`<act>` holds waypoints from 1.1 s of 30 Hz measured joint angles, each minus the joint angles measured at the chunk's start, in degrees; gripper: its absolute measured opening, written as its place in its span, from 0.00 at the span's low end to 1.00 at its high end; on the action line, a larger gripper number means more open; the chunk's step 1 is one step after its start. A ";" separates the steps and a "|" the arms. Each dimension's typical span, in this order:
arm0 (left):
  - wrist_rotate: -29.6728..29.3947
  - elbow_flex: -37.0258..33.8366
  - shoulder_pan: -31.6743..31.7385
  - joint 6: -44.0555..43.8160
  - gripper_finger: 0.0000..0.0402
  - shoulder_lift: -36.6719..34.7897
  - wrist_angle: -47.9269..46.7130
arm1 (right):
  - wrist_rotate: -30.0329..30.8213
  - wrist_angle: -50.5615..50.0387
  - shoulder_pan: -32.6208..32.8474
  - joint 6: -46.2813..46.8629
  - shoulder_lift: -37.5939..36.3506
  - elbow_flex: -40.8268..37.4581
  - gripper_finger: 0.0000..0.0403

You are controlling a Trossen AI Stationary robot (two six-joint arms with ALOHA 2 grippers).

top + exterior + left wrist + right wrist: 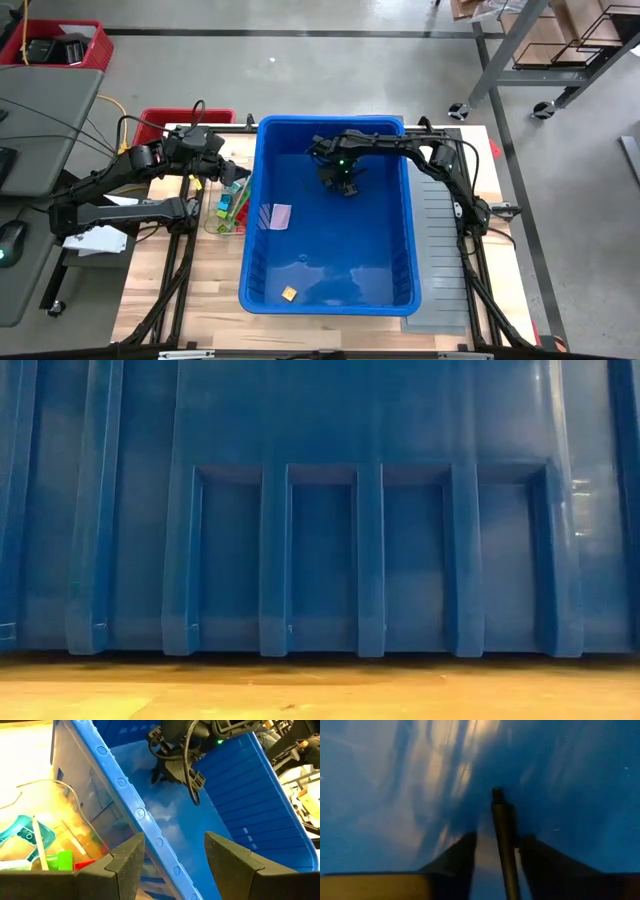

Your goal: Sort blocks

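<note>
The blue bin (330,270) stands mid-table. A pale pink card (281,215) and a yellow block (289,293) lie on its floor. Several blocks, green, teal and red, lie in a clear container (230,207) left of the bin, also in the left wrist view (65,860). My left gripper (240,174) is open and empty above the bin's left rim (145,820). My right gripper (343,184) is down inside the bin's far part and open (496,855). A thin dark strip (501,835) stands between its fingers. My right gripper points down at the bin's floor with the thin dark strip (503,850) standing lengthwise between its two fingers. I cannot tell whether either finger touches it.
The bin's wall (320,510) fills the low view. A grey ribbed panel (440,270) lies under and right of the bin. A red crate (170,122) stands at the table's far left corner. Bare wood (205,290) shows near left.
</note>
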 joint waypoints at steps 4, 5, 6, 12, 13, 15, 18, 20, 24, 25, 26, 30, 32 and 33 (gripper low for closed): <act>0.02 0.00 0.00 -0.17 0.50 0.00 0.00 | 0.58 0.44 0.44 2.30 0.07 -0.04 0.06; 0.02 0.00 0.00 -0.49 0.50 0.00 0.00 | 0.65 0.45 0.58 2.48 0.07 -0.02 0.04; 0.02 0.00 0.00 -0.59 0.50 0.00 -0.01 | 0.83 0.36 0.76 2.83 0.07 -0.02 0.04; -0.02 0.00 0.00 0.01 0.50 0.00 0.00 | 0.68 -1.87 1.42 7.91 -2.52 0.09 0.00; -0.03 0.00 0.00 0.37 0.50 0.00 0.04 | 0.46 -2.59 1.44 8.58 -3.19 0.60 0.00; -0.20 0.00 0.00 0.55 0.50 0.00 0.02 | -0.13 -3.99 1.38 10.38 -4.99 1.87 0.00; -1.77 0.00 0.00 0.59 0.50 0.00 0.00 | -2.53 -5.92 1.33 13.45 -7.65 4.52 0.00; -3.31 0.00 0.02 0.75 0.50 0.00 0.10 | -4.20 -6.05 1.37 16.48 -9.22 6.58 0.00; -6.61 0.00 0.02 1.21 0.50 -0.03 0.26 | -9.07 -3.67 2.09 25.07 -11.95 12.22 0.00; -6.91 0.00 0.05 1.89 0.50 -0.10 0.31 | -10.10 -1.98 2.44 27.09 -12.58 13.86 0.00; -7.09 0.00 0.17 2.55 0.50 -0.16 0.42 | -10.88 0.08 2.80 29.05 -12.93 15.41 0.00; -6.45 0.00 0.22 4.65 0.50 -0.77 3.31 | -11.70 8.22 4.24 35.96 -13.30 20.63 0.00; -5.47 0.00 0.22 5.84 0.50 -1.27 5.18 | -11.80 9.62 4.64 37.79 -13.35 22.18 0.00; -5.17 0.00 0.22 6.16 0.50 -1.50 5.80 | -11.94 9.63 4.83 38.25 -13.46 22.36 0.00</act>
